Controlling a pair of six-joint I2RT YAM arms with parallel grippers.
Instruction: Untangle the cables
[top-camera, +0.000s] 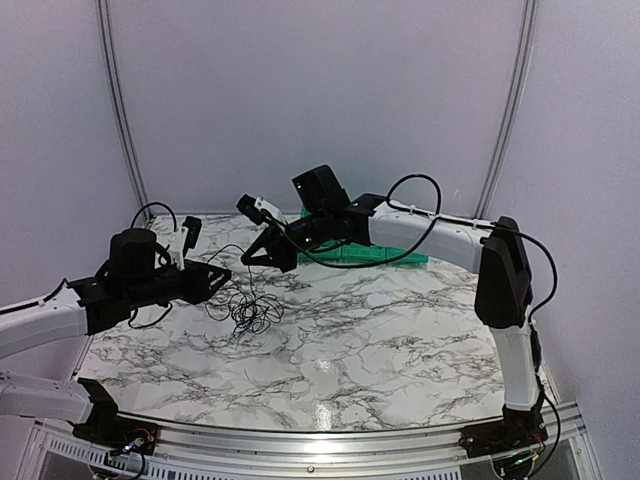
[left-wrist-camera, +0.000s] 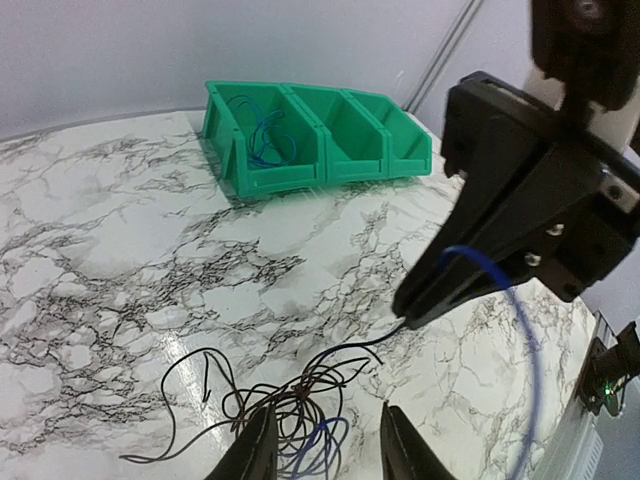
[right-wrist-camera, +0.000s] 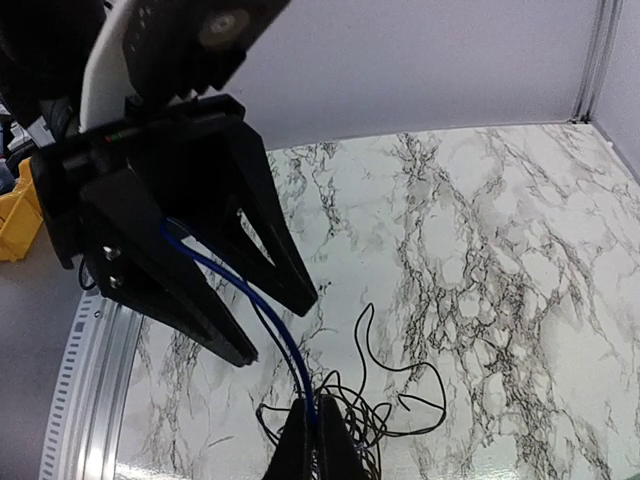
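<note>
Left wrist: bin (left-wrist-camera: 275, 178) w/ blue wire (left-wrist-camera: 262, 135)

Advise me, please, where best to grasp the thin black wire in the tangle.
I'd grip the thin black wire at its open loop left of the knot in the left wrist view, from above: it lies flat, clear of the rest.

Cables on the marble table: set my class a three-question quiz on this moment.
1. True or false: the right tool is shut on a blue cable.
2. The left tool is: A open, B shut.
3. In the left wrist view, what lies in the leftmost green bin?
Key: 1 true; 2 A; 3 a blue wire.
</note>
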